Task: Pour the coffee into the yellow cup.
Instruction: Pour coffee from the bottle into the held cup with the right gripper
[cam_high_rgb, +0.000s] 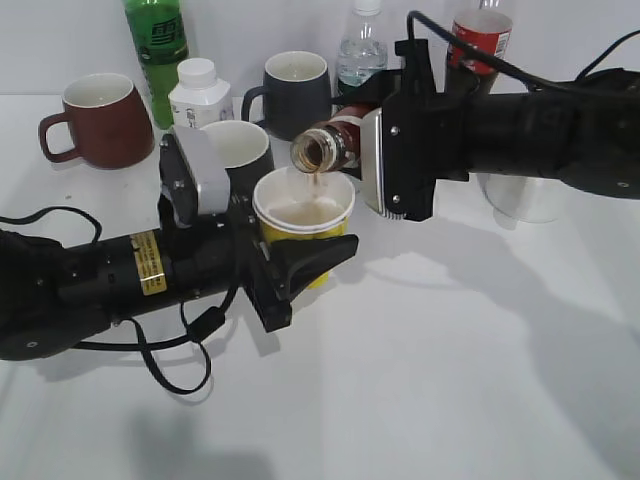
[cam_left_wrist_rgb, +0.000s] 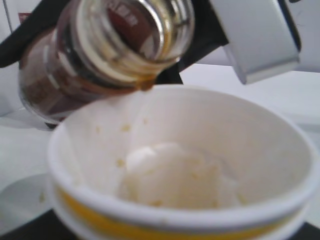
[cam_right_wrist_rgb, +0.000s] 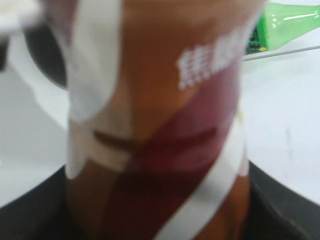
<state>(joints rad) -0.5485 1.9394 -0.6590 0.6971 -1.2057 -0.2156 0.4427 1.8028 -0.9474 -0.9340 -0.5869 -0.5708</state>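
My left gripper (cam_high_rgb: 305, 262) is shut on the yellow cup (cam_high_rgb: 303, 213), holding it upright at mid-table. The cup fills the left wrist view (cam_left_wrist_rgb: 185, 165), its white inside wet with pale liquid. My right gripper (cam_high_rgb: 372, 160) is shut on the coffee bottle (cam_high_rgb: 328, 147), tilted with its open mouth over the cup's far rim. A thin brown stream of coffee (cam_high_rgb: 314, 183) falls into the cup. In the left wrist view the bottle (cam_left_wrist_rgb: 107, 50) hangs over the rim with a brown drip at its lip. The bottle's brown, red and white label (cam_right_wrist_rgb: 160, 130) fills the right wrist view.
Behind stand a dark red mug (cam_high_rgb: 98, 120), a green bottle (cam_high_rgb: 157, 50), a white pill bottle (cam_high_rgb: 200, 95), a dark grey cup (cam_high_rgb: 238, 148), a dark grey mug (cam_high_rgb: 295, 92), a water bottle (cam_high_rgb: 362, 50) and a red-labelled cola bottle (cam_high_rgb: 480, 35). A white cup (cam_high_rgb: 520, 200) stands at right.
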